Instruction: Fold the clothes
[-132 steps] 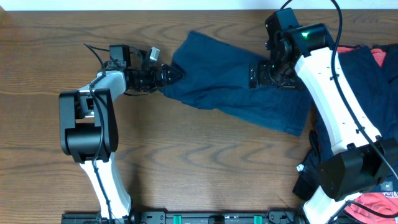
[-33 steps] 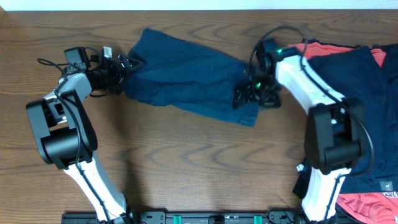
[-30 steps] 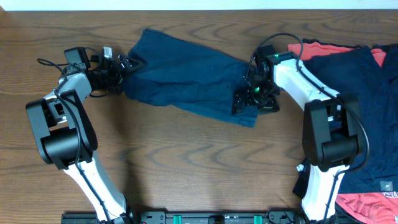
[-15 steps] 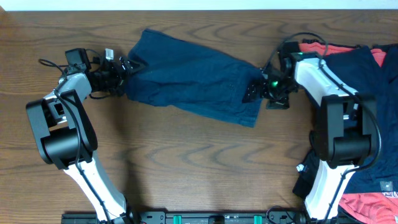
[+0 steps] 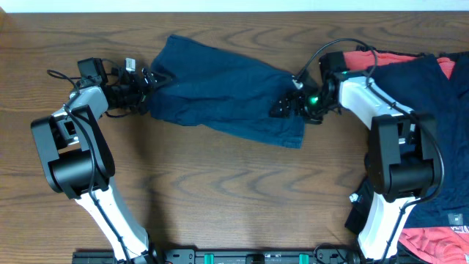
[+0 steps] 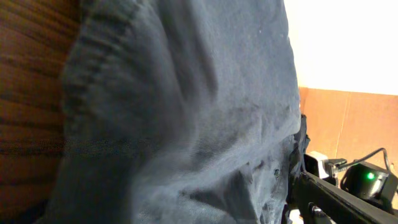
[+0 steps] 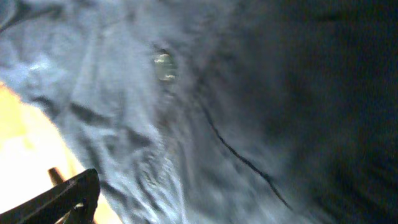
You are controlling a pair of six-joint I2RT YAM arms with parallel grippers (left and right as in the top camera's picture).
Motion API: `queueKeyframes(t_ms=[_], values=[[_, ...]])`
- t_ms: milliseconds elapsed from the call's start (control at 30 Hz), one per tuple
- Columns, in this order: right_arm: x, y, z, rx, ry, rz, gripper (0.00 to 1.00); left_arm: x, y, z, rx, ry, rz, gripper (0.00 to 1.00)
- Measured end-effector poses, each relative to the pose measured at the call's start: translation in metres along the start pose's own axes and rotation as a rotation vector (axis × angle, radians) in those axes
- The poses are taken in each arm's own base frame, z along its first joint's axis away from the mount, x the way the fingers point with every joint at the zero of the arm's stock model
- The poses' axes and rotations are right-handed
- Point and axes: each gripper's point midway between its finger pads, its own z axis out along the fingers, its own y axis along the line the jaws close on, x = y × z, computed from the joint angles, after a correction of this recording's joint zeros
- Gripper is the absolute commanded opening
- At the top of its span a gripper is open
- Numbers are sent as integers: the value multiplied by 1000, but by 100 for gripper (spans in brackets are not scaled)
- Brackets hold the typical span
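A dark navy garment (image 5: 220, 88) lies spread slantwise on the wooden table (image 5: 220, 191), from the back left to the middle right. My left gripper (image 5: 150, 82) is open at its left edge. My right gripper (image 5: 282, 108) is at its right end and is still open at the fabric there. Navy cloth fills the left wrist view (image 6: 186, 112) and a black finger shows at the bottom right. In the right wrist view the cloth (image 7: 186, 112) shows a seam and a small button (image 7: 164, 65); a black finger shows at the bottom left.
A pile of more clothes sits at the right edge: navy pieces (image 5: 414, 81) over coral-red ones (image 5: 374, 55), with more coral-red (image 5: 432, 242) at the front right. The right arm (image 6: 348, 193) shows in the left wrist view beyond the garment.
Both grippers dragged the navy garment leftwards across the table. In the last second the right gripper shifted right and then back left at the garment's right end, and the edge moved with it.
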Motion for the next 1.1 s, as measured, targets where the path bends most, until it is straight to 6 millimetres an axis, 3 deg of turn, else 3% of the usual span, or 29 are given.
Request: queueKeyframes(t_ms=[33, 67, 100, 167, 200, 233, 333, 667, 1100], values=[[1, 3, 2, -22, -4, 0, 99, 0, 0, 0, 1, 1, -1, 98], [2, 4, 3, -39, -9, 4, 93, 0, 0, 0, 1, 1, -1, 98], [4, 5, 4, -53, -10, 7, 78, 0, 0, 0, 1, 1, 0, 98], [10, 2, 8, -58, 1, 29, 23, 0, 0, 0, 2, 1, 2, 98], [16, -1, 10, -56, 15, 52, 7, 0, 0, 0, 3, 2, 2, 98], [21, -4, 13, -52, 29, 73, 1, 0, 0, 0, 3, 2, 2, 98], [31, -14, 20, -38, 58, 132, 1, 1, 0, 0, 3, 4, 3, 98], [26, -23, 14, -32, 35, 195, 1, 12, 0, 0, 9, 42, -32, 98], [11, -81, -37, -25, -73, 361, 1, 21, 0, -1, 15, 75, -30, 98]])
